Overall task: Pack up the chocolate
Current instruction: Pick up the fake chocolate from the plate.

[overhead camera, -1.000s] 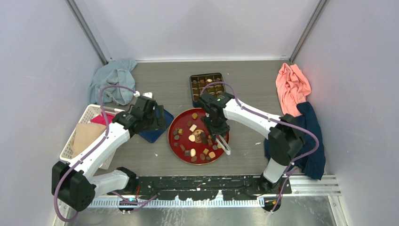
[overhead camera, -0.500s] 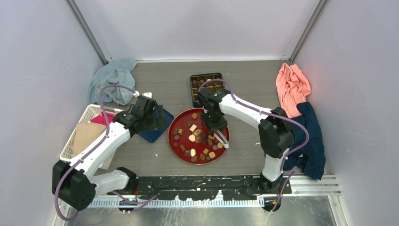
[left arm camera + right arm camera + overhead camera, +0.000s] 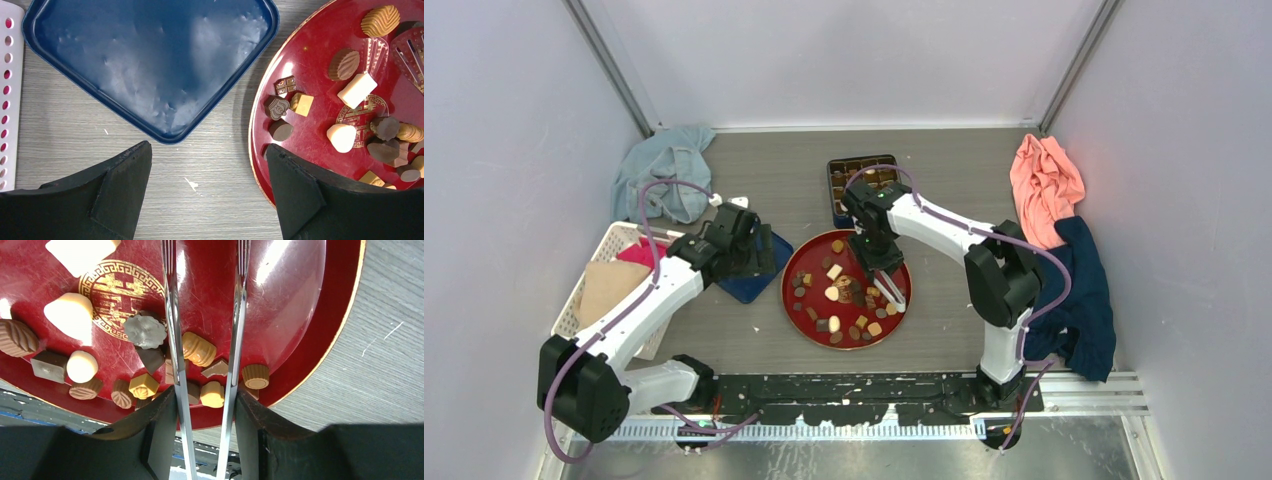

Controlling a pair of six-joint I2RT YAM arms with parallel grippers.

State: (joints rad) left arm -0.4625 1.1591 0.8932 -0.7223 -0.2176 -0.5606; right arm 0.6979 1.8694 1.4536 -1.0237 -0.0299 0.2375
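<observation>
Several small pieces of chocolate (image 3: 834, 272) in dark brown, tan and cream lie scattered on the round red plate (image 3: 802, 262). My right gripper (image 3: 876, 268) hangs over the plate's right half, shut on a pair of metal tongs (image 3: 893, 293). In the right wrist view the tongs (image 3: 172, 340) have their two blades apart above the chocolate (image 3: 198, 349). Their tips run out of frame. My left gripper (image 3: 207, 150) is open and empty over bare table, between the blue tray (image 3: 150, 60) and the plate (image 3: 310, 75). A dark compartment box (image 3: 861, 178) stands behind the plate.
A white perforated basket (image 3: 594, 290) holding cardboard and something pink sits at the left. A light blue cloth (image 3: 664, 170) lies at the back left. At the right lie a salmon cloth (image 3: 1044, 185) and a navy cloth (image 3: 1084, 300).
The right arm has carried the tongs a little back and to the left over the plate. The left arm has stayed where it was.
</observation>
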